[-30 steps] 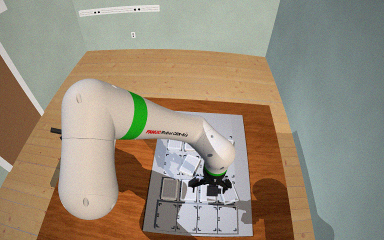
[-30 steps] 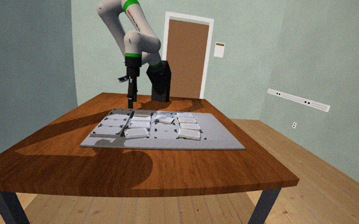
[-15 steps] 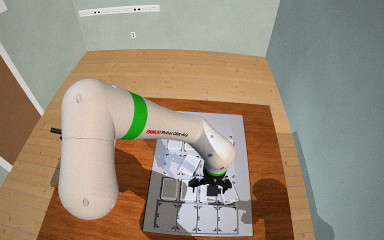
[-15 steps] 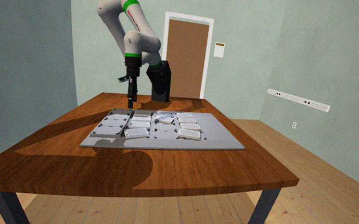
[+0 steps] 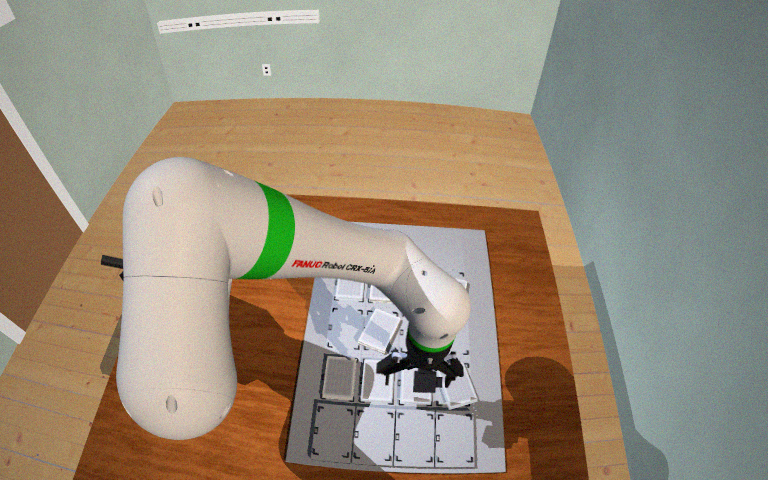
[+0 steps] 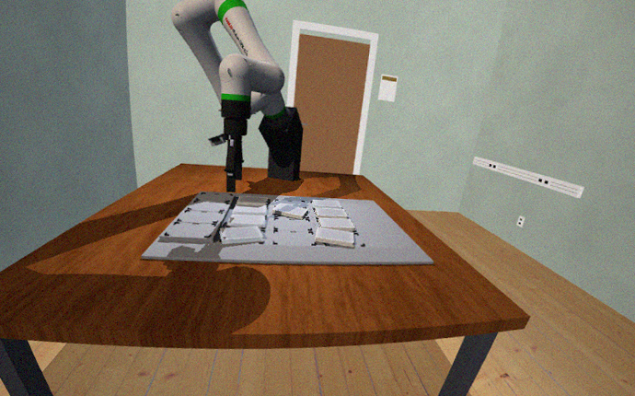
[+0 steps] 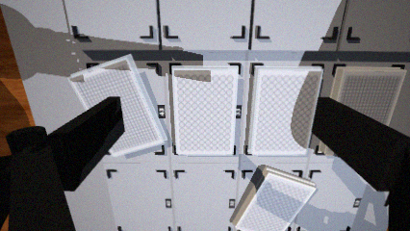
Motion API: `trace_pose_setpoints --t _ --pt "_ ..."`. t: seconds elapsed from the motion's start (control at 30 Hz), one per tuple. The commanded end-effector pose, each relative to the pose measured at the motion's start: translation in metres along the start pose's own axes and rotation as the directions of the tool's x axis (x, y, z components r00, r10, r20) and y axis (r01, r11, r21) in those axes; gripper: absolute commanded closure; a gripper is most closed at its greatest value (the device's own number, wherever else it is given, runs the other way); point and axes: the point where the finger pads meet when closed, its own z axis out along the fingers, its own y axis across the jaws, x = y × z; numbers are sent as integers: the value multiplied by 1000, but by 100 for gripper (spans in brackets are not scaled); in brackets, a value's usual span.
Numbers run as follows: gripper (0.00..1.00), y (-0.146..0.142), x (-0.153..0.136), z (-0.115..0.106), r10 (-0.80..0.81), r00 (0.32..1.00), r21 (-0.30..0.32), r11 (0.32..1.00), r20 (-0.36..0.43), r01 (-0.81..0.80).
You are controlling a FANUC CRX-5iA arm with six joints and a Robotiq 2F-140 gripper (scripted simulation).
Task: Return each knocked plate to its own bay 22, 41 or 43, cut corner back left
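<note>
Three knocked plates on the grey deck board (image 5: 484, 316) (image 6: 388, 243) (image 7: 53, 103), which lies on the wooden tabletop (image 5: 555, 339) (image 6: 374, 303).

Nearest in the exterior view, right of the board's middle: the bay 41 sealed 96-well plate (image 6: 335, 236). A corner piece shows apart from it, to its right. Seating: cannot tell.

Left of it, also near: the bay 43 sealed 384-well plate (image 5: 459, 390) (image 6: 242, 233) (image 7: 135, 115), turned askew across its corner pieces; upper left in the wrist view.

Next back in that same line, the bay 33 sealed 96-well plate (image 5: 406, 390) (image 6: 248, 219) (image 7: 204, 113), squared up, upper middle of the wrist frame. Bay 23's sealed 96-well plate (image 5: 382, 390) (image 7: 279, 111) sits beside it.

Farther back, toward the arm: the bay 22 sealed 96-well plate (image 5: 380, 330) (image 6: 290, 210) (image 7: 274, 199), turned well off square; bottom of the wrist frame.

Above the board, Robotiq 2F-140 gripper (image 5: 420, 380) (image 6: 231, 186) (image 7: 218, 115) points down, left of centre in the exterior frame. Jaws wide, nothing held; in the wrist view they straddle bay 33's plate.
</note>
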Motion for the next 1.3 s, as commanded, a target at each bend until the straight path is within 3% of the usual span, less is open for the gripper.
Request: trace_pose_setpoints --t 0.0,0.27,0.77,1.27 --pt "0 -1 0 -1 0 1000 1 1000 0 0" --pt "0 -9 0 -1 0 1000 1 1000 0 0" --pt "0 -69 0 -1 0 1000 2 1000 0 0" --pt "0 -108 0 -1 0 1000 2 1000 0 0"
